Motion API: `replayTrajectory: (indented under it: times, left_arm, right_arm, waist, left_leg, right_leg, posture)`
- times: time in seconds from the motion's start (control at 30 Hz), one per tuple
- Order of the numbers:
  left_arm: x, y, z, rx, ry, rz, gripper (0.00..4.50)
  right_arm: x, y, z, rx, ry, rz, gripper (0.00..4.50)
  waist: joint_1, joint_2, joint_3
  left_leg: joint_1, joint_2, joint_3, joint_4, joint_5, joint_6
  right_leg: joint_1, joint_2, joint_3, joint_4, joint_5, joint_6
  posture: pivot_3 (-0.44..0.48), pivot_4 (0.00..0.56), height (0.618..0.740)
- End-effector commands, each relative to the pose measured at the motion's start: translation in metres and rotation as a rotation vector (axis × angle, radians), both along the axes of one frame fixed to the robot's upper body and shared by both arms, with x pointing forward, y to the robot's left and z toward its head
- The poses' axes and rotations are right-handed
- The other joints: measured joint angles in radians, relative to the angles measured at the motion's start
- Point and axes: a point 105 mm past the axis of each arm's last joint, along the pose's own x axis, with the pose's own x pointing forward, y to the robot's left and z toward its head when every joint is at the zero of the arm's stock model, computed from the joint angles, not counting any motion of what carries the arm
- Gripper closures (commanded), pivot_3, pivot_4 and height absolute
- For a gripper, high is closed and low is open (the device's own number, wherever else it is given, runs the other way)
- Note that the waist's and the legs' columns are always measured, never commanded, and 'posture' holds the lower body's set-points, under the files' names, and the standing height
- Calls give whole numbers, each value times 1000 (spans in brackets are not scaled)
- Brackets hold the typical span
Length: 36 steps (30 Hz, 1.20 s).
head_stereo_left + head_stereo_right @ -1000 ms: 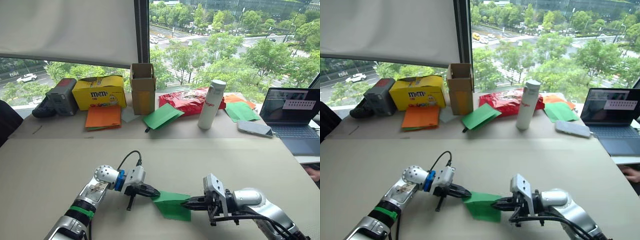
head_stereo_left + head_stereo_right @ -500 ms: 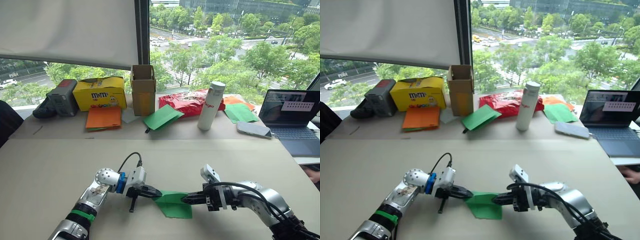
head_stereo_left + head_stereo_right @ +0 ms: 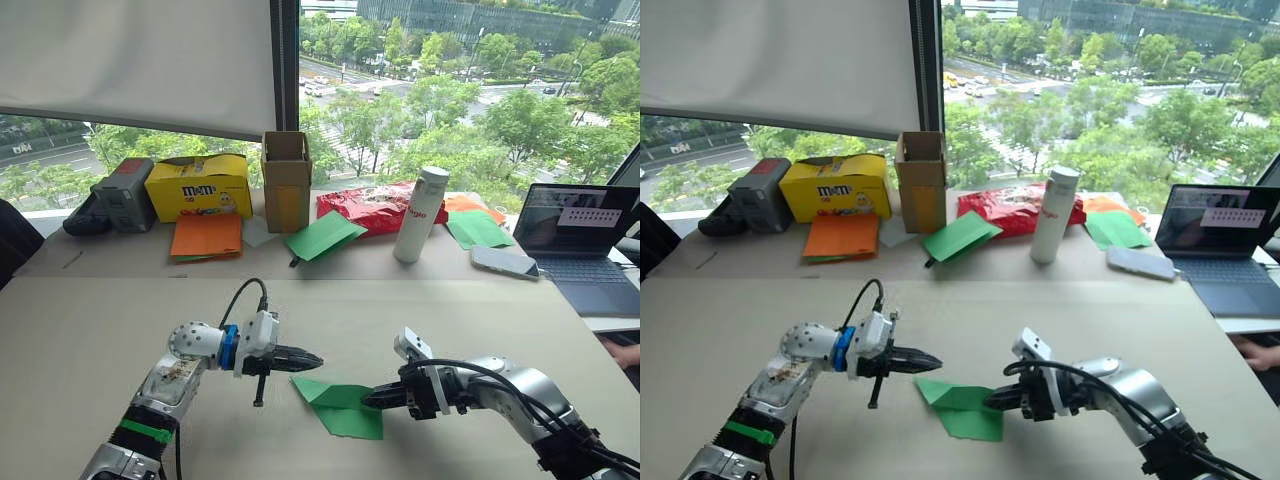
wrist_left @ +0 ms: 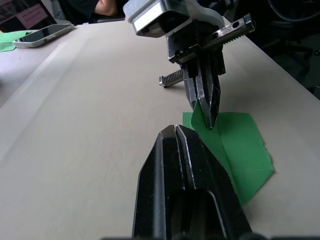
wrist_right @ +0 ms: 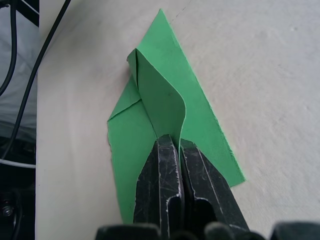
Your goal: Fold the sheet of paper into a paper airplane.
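Stretching wide under a big window with trees and a street outside, the beige counter (image 3: 90, 330) has a smooth matte top. Along its far edge, behind the sheet of paper (image 3: 342, 405), stand a yellow candy box (image 3: 198, 184), a brown carton (image 3: 286, 178), orange paper sheets (image 3: 206, 235), a red bag (image 3: 365, 205), a white bottle (image 3: 420, 212), a phone (image 3: 505, 262) and a laptop (image 3: 585, 235).

The sheet of paper lies on the near middle of the counter, thin, bright green, partly folded into a pointed shape with one flap standing up. The right gripper (image 5: 171, 152) reaches to it low and level from the right, and its black fingers are closed on the raised flap. The left gripper (image 3: 308, 359) hangs just left of the sheet, a little above the counter, not touching the paper; its fingers are pressed together and hold nothing.
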Motion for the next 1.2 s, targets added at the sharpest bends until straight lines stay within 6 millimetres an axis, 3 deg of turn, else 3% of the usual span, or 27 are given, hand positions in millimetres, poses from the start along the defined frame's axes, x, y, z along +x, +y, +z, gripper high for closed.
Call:
replayTrajectory:
  times: [0.03,0.27,0.47,0.77,0.93,1.03,1.13,1.2]
  left_arm:
    - [-6,-9,-4,21,-40,-72,4477]
    - [-1,-22,-24,49,-36,-73,4477]
    - [14,-20,-40,60,-41,1,4477]
    - [5,-20,-68,115,21,-38,4477]
    - [1,-20,-74,133,42,-42,4500]
    - [5,-20,-76,135,65,-21,4500]
    - [4,-22,-76,133,87,-26,4500]
    - [4,-23,-76,131,93,-30,4500]
  right_arm:
    - [-1,-20,-29,-94,115,-123,4500]
    - [-3,-17,-25,-77,123,-138,4500]
    - [-7,-19,-24,-83,112,-134,4500]
    - [-7,-19,-18,-71,74,-126,4500]
    - [-1,-25,10,15,-68,-146,2943]
    - [11,-30,31,42,-261,-213,1913]
    - [14,-20,57,91,-442,-200,1913]
    - [10,-12,61,77,-526,-151,1913]
  waist:
    - [1,-1,0]
    - [2,-2,-1]
    - [5,-2,-1]
    - [13,2,-4]
    - [16,9,-5]
    - [14,14,-5]
    - [12,22,-4]
    - [12,24,-4]
  left_leg:
    - [0,0,0,0,-1,-2]
    - [-1,0,0,0,-3,-4]
    - [-2,-1,0,0,-1,0]
    - [-3,-2,0,-1,-1,2]
    - [-3,-2,1,-2,-3,5]
    - [-3,-4,2,-2,-4,6]
    - [-3,-4,2,-2,-4,6]
    - [-3,-4,2,-2,-4,5]
  right_leg:
    - [0,-1,0,-1,0,-1]
    - [0,-5,-1,-3,2,-1]
    - [-1,-8,-3,-4,2,0]
    - [-1,-10,-3,-6,2,0]
    - [2,-10,-3,-12,4,4]
    - [2,-10,-2,-13,5,6]
    - [2,-9,-2,-13,5,8]
    - [2,-8,-2,-13,3,12]
  posture:
    - [0,150,739]
    - [0,150,739]
    - [0,150,739]
    - [0,150,739]
    - [0,150,739]
    - [0,150,739]
    - [0,150,739]
    - [0,150,739]
